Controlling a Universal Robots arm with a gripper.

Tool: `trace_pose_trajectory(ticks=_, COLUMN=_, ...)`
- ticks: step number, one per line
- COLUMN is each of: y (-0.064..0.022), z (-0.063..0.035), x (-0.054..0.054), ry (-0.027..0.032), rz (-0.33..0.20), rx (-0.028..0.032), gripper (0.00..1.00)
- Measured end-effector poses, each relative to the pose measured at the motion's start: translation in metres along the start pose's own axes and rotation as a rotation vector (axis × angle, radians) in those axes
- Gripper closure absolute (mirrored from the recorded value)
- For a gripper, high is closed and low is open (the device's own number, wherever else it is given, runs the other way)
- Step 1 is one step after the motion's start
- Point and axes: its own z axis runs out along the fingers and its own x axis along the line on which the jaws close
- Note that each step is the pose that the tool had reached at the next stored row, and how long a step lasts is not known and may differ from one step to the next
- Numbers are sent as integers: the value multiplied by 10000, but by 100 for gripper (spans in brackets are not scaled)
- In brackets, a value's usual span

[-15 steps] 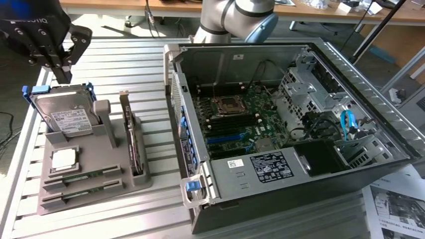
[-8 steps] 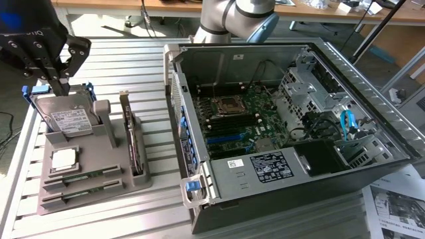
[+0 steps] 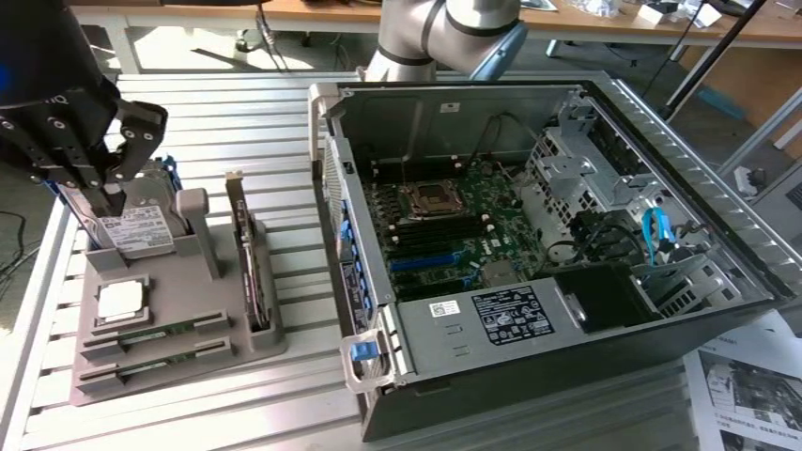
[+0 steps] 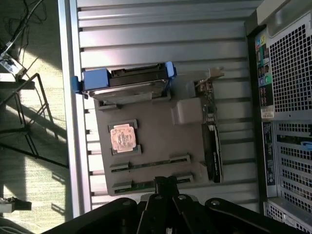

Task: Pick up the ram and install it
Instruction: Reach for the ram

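Note:
Two ram sticks lie edge-up in the grooves of a grey holder, one behind the other; both show as thin green strips in the wrist view. My gripper hangs well above the holder at the exterior view's left, black fingers pointing down. In the wrist view the gripper has its fingers pressed together, shut with nothing between them, and the tips overlap the second strip.
The holder also carries a hard drive with blue rails, a square silver processor and an upright dark expansion card. The open computer case lies at the exterior view's right, its motherboard exposed. Papers lie beside it.

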Motion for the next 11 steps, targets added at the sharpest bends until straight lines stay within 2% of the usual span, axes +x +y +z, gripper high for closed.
trace_pose_trajectory(ticks=8, y=-282, z=-11, x=-20, ry=-1, rz=0, rx=1, gripper=89)
trace_pose_trajectory(ticks=11, y=-305, z=-12, x=-22, ry=-1, rz=0, rx=1, gripper=89)
